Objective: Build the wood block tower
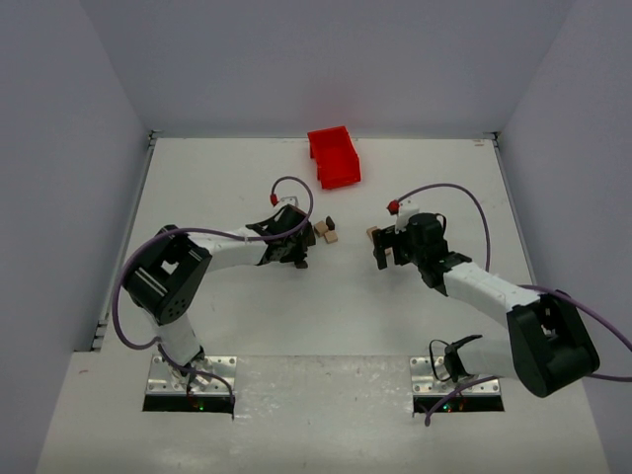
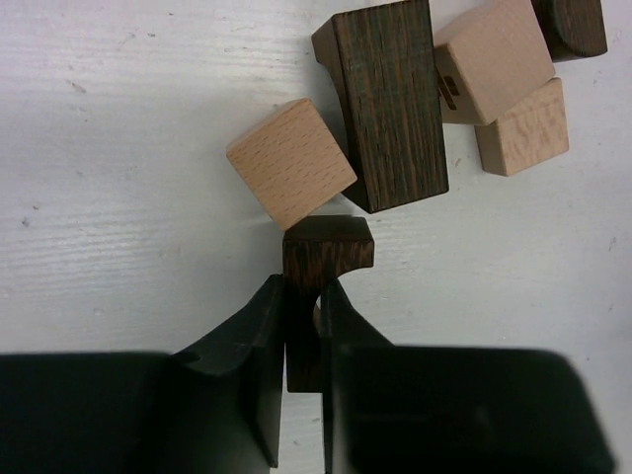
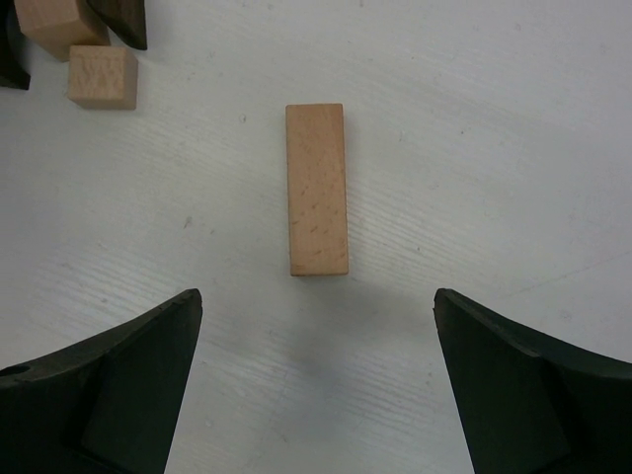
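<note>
Left gripper (image 2: 306, 296) clenched on a likely light, stiff dark block (image 2: 328, 242) beside the unstacked wood blocks (image 2: 390, 109) at frame top; right gripper (image 3: 316, 301), released, straddles a pale oblong block (image 3: 317, 188), best pinched across its long sides.

Top external: high, behind the arm bases, looks down and forward over the whole table (image 1: 296, 326); far off, blocks tiny. Left wrist: very near, straight down past left tool (image 2: 304, 296) and the dark block (image 2: 328, 242) in it, onto block cluster (image 2: 390, 109). Right wrist: near, straight down past right tool (image 3: 316, 296) onto long pale block (image 3: 317, 189). Blocks in its top-left corner are probably that same cluster. Top view covers both.
</note>
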`<state>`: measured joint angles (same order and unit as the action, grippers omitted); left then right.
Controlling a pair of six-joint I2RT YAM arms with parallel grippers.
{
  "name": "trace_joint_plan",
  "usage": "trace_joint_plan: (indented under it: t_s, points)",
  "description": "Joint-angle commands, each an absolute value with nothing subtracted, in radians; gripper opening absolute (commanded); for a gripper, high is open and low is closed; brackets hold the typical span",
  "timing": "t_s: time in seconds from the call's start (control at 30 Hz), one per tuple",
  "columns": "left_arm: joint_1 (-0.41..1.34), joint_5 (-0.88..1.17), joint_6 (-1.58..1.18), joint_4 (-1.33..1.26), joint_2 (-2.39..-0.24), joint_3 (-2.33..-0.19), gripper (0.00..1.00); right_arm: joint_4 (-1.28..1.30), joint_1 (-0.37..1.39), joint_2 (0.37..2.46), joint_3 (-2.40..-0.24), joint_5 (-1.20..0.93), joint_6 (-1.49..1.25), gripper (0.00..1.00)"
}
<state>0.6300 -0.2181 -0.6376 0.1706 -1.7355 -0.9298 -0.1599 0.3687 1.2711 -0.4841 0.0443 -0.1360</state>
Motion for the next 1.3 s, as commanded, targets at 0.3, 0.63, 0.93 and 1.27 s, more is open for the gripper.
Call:
trace_joint_plan:
  t_s: [0.3, 0.63, 0.93, 1.27]
  points:
    - [0.640, 0.060, -0.561, -0.278, -1.535, -0.755, 0.00, -0.350, 0.371, 1.124, -0.418, -0.272, -0.373, 0.99]
    - [0.640, 0.234, -0.593, -0.580, -1.491, -0.651, 0.00, -0.650, 0.435, 1.184, -0.432, -0.336, -0.773, 0.99]
    - [0.639, 0.232, -0.617, -0.629, -1.473, -0.625, 0.00, -0.660, 0.538, 1.283, -0.471, -0.133, -0.896, 0.97]
    - [0.641, 0.252, -0.617, -0.646, -1.470, -0.614, 0.00, -0.659, 0.557, 1.393, -0.541, -0.108, -0.893, 0.64]
